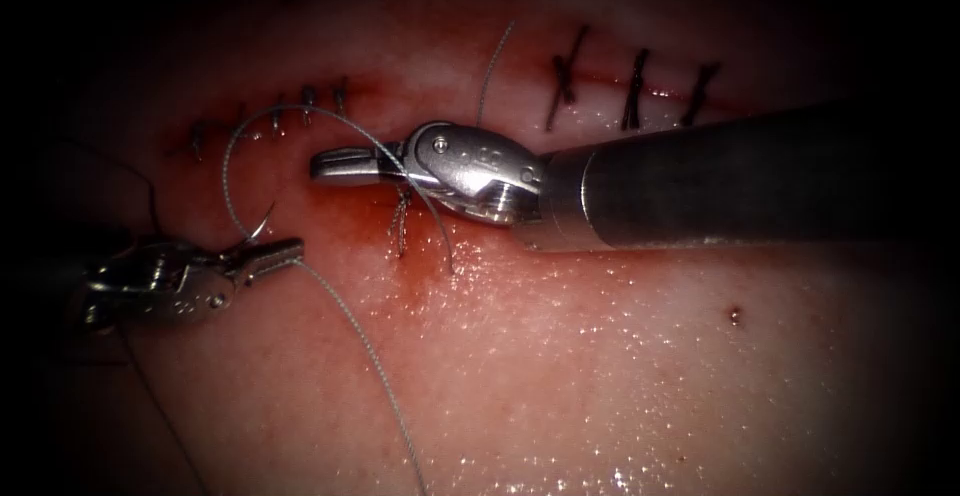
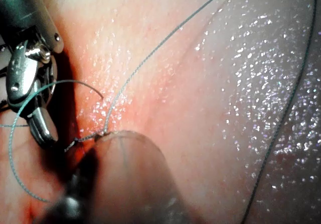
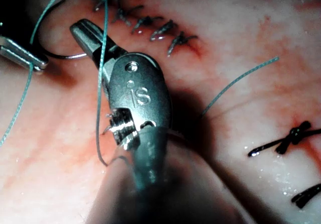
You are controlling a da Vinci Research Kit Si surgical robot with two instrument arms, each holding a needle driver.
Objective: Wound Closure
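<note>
Two tools: my left tool (image 1: 268,256) pinches the thread, clear of the tissue (image 1: 600,356), left of the cut; my right tool (image 1: 345,164), jaws together, sits nearby under looped thread (image 1: 300,111).

The letters "is" stood stamped on the metal wrist housing (image 3: 139,96) of the right arm's tool; no other marking was legible.

You're at a surgical training setup — wet tissue (image 1: 600,356) under a scope's spotlight, dark stitches (image 1: 635,86) along its cut, thread (image 1: 370,356) trailing, a steel shaft (image 1: 720,176) reaching in.
</note>
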